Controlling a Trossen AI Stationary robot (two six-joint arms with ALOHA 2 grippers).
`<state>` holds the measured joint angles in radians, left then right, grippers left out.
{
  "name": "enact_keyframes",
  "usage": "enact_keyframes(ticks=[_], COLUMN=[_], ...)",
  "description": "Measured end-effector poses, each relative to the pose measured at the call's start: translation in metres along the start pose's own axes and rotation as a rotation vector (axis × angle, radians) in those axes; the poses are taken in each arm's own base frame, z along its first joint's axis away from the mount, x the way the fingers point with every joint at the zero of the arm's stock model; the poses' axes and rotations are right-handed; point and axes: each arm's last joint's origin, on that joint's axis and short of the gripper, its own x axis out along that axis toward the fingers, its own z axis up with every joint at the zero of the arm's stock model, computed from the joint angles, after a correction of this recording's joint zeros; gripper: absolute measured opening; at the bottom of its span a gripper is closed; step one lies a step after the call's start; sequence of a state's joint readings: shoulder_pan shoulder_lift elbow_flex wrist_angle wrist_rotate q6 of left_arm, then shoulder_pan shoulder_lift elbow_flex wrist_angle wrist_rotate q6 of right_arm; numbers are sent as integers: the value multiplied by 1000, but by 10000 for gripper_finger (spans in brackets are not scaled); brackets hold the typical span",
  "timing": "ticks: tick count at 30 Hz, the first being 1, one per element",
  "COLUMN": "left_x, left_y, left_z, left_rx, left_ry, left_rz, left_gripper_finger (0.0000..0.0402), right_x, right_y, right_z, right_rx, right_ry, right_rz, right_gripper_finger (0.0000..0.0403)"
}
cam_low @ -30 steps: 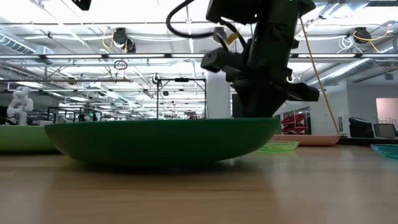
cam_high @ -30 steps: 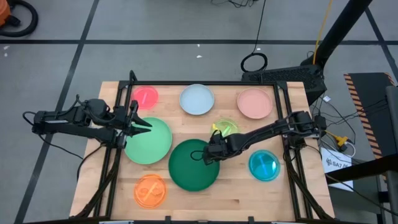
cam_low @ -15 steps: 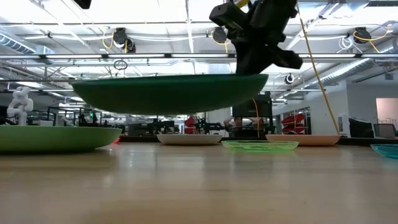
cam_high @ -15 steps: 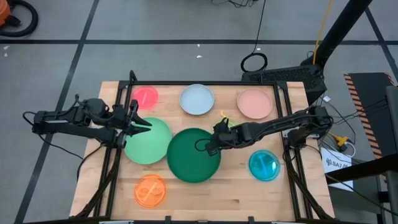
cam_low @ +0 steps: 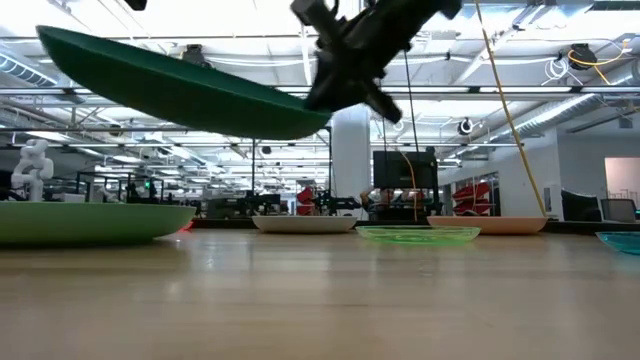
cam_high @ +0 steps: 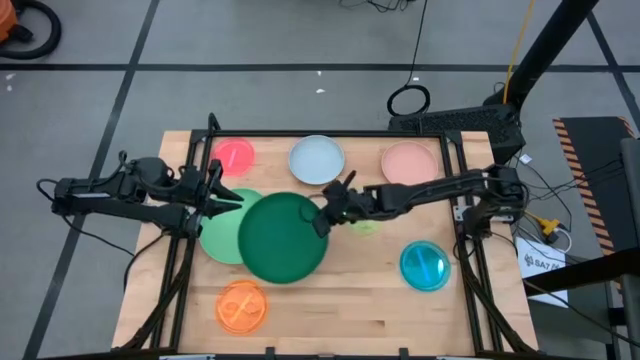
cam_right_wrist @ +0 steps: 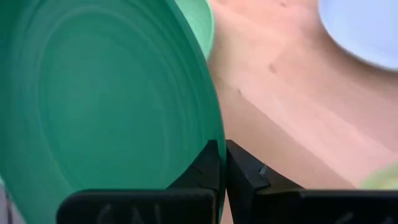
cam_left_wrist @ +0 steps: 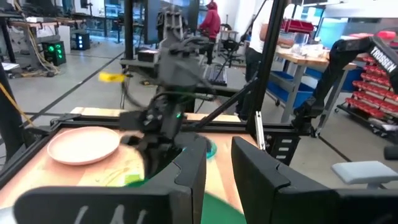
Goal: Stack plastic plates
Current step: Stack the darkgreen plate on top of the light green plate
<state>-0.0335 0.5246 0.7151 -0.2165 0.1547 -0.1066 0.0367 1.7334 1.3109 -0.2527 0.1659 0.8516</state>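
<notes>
Right tool (cam_high: 322,213), clamped on dark green plate (cam_high: 283,238) rim, has lifted it off counter (cam_high: 330,300), now overlapping light green plate (cam_high: 218,240); left tool (cam_high: 232,197) apart.

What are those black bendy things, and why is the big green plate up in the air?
Those are two robot arms with two-finger pinchers, seen by four cameras. One looks down from above, one sits at table height, one rides on each wrist. The right gripper pinches the rim of the dark green plate and holds it tilted in the air, partly over the light green plate. The left gripper waits, fingers apart, by that plate's edge. On the wooden table lie smaller plates: red-pink, pale blue, salmon, blue, orange, and a lime one mostly hidden under the arm.
</notes>
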Motion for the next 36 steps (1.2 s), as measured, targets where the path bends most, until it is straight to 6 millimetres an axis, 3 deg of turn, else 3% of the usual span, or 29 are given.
enact_keyframes(ticks=[6, 13, 22, 29, 36], left_x=[-13, -32, -33, -33, -33], left_y=[-7, -14, -16, -16, -16], left_z=[4, 6, 5, 5, 4], left_rx=[26, 80, 128, 133, 134], left_ry=[-52, -102, -98, -92, -90], left_rz=[-50, -112, -132, -131, -130], left_gripper_finger=[83, 83, 83, 83, 83], right_x=[33, 63, 101, 119, 129], right_y=[-10, -16, -11, -1, -7], right_z=[19, 56, 93, 110, 112], right_rx=[53, 73, 33, -18, -29], right_ry=[-13, -7, 32, 62, 94], right_rz=[124, 141, 104, 72, 27], right_gripper_finger=[2, 1, 1, 1, 1])
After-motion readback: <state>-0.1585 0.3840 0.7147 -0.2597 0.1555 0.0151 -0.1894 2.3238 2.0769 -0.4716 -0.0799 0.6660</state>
